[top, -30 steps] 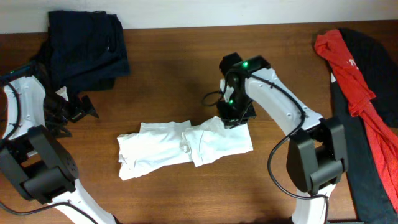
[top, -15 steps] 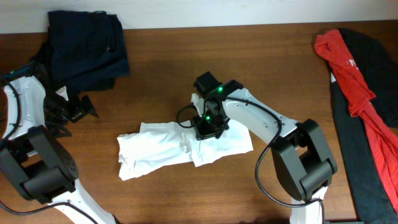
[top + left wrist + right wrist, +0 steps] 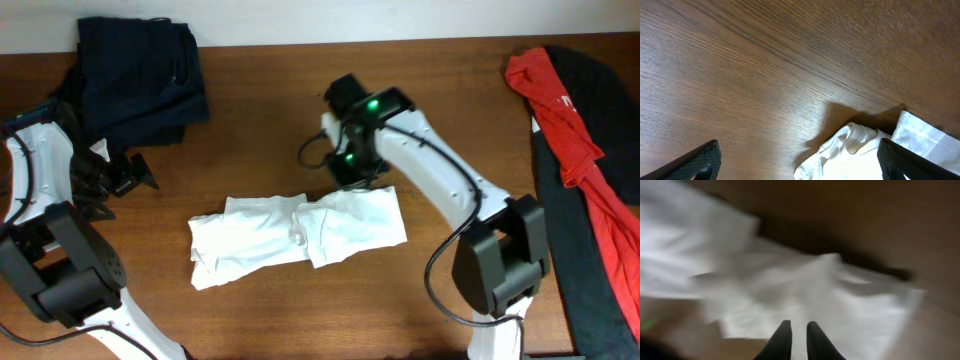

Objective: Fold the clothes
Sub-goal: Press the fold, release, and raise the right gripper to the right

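Note:
The white T-shirt of the clothes lies folded into a long bundle in the middle of the table. It fills the blurred right wrist view. My right gripper hovers at the shirt's far edge, slightly right of its middle. Its fingers are nearly together, and no fabric shows between them. My left gripper is at the table's left side, well apart from the shirt, and open wide. In its wrist view a corner of white fabric lies between the spread fingertips.
A navy garment is heaped at the back left, close behind the left arm. A red garment lies over a black one along the right edge. Bare wood lies between the shirt and the back wall.
The right gripper swung left over the shirt's middle, then came back up and right to the shirt's far edge. The shirt looks about the same. The left arm has not moved.

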You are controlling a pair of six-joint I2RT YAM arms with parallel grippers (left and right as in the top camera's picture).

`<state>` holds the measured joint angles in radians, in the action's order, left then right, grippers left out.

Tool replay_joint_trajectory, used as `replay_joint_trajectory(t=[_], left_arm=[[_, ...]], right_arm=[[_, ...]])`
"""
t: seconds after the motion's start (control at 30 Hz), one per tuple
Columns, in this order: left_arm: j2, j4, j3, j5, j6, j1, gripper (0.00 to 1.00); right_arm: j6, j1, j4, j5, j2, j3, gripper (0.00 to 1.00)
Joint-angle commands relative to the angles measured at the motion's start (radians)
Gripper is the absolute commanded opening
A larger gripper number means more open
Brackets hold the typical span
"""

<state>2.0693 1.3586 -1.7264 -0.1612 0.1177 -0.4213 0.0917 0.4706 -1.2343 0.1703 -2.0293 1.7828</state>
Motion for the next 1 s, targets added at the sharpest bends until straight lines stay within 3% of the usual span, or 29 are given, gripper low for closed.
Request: replay_joint_trajectory(t=[0.0, 0.17, 0.63, 0.83, 0.97], left_arm=[[-0.023, 0.004, -0.013, -0.012, 0.005, 0.0, 0.99], [-0.023, 0.003, -0.013, -0.012, 0.005, 0.0, 0.99], [-0.023, 0.003, -0.013, -0.011, 0.005, 0.0, 0.99], [-0.023, 0.002, -0.013, -0.011, 0.005, 0.0, 0.99], [-0.023, 0.002, -0.013, -0.011, 0.005, 0.0, 0.99]], right_arm=[[-0.036, -0.048, 0.008, -0.103, -0.017, -0.041, 0.15], [-0.032, -0.038, 0.051, 0.017, -0.067, -0.117, 0.1], [0.021, 0.087, 0.16, 0.039, -0.118, -0.198, 0.11], [0.024, 0.092, 0.191, 0.257, -0.118, -0.165, 0.11], [0.101, 0.092, 0.192, 0.325, -0.118, -0.114, 0.11]])
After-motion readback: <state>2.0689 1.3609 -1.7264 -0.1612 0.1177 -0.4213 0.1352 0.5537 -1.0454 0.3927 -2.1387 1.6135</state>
